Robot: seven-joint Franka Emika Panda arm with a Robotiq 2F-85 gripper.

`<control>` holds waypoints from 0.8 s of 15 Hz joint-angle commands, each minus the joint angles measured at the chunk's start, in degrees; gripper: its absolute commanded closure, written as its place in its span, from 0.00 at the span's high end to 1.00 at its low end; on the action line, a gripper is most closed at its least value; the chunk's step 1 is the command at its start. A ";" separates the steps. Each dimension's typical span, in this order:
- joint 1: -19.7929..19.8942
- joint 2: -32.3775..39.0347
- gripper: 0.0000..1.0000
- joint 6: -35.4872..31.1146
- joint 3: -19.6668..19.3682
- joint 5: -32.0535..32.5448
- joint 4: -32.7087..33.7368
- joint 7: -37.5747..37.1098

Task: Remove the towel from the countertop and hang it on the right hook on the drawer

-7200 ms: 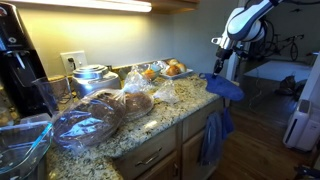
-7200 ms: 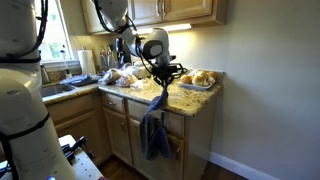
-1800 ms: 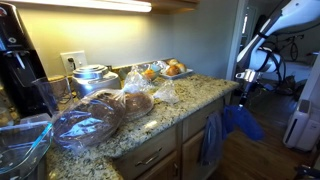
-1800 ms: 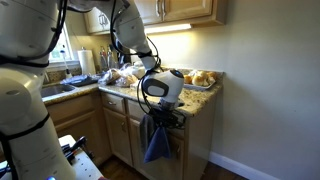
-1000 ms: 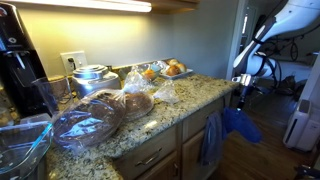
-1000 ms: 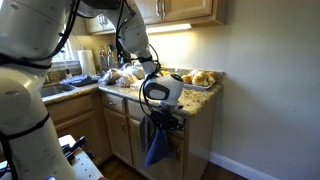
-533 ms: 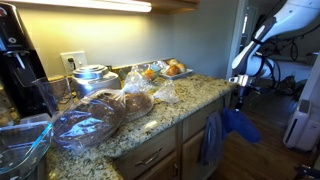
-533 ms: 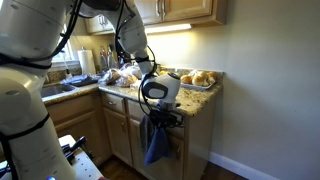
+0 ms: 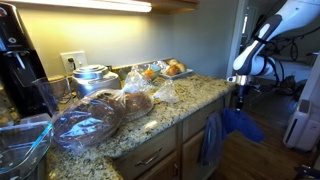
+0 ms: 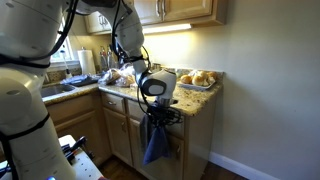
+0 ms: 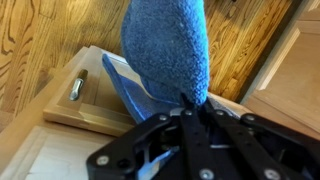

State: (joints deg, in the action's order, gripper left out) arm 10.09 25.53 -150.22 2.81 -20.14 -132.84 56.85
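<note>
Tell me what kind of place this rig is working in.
Most likely a home kitchen: a speckled granite countertop over wooden drawers, wall cabinets with a light underneath, and a tray of rolls out on the counter.

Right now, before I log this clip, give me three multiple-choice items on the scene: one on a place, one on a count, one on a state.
1. Where is the dark blue towel?
A) lying on the counter
B) hanging from the pincer, by the cabinets
C) on the floor

2. How many blue towels show in an exterior view?
A) one
B) three
C) two

3. The pincer is:
A) shut on the towel
B) open and empty
C) out of view

Answers:
1 B, it dangles below the pincer, off the stone top.
2 C, the dark one plus a paler towel hanging on the cabinets.
3 A, the wrist view shows it clamped on the blue cloth.
</note>
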 commanded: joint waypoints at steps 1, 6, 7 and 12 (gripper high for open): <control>-0.53 -6.85 0.09 -1.66 0.48 3.48 -5.66 -5.67; -0.31 -8.34 0.09 -2.47 1.91 1.86 -6.38 -9.57; -0.41 -7.71 0.09 -2.85 1.69 2.32 -6.25 -10.58; 0.42 -4.76 0.09 -4.55 2.07 1.88 -4.94 -13.83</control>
State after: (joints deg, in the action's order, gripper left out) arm 9.78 20.65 -151.93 4.22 -18.45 -136.65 45.81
